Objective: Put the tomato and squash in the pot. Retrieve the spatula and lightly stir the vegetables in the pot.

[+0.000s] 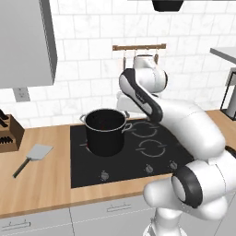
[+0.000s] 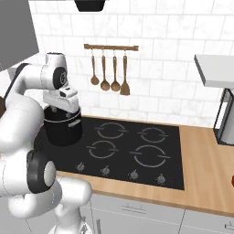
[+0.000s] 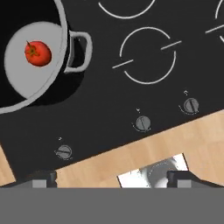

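Note:
The black pot [image 1: 106,132] stands on the near left burner of the cooktop [image 1: 152,159], and the tomato [image 3: 38,53] lies on its grey bottom. My gripper [image 3: 112,178] hangs open and empty above the cooktop, just right of the pot [image 2: 63,128] and higher than its rim [image 3: 65,41]. The spatula [image 1: 34,156] lies flat on the wooden counter left of the cooktop, its blade toward the wall and its dark handle toward the front edge. The squash is out of view.
A knife block [image 1: 7,131] stands at the far left of the counter. Brown wooden spoons and a turner [image 2: 109,73] hang on a wall rail behind the cooktop. A dark appliance [image 2: 225,119] stands on the counter at the right.

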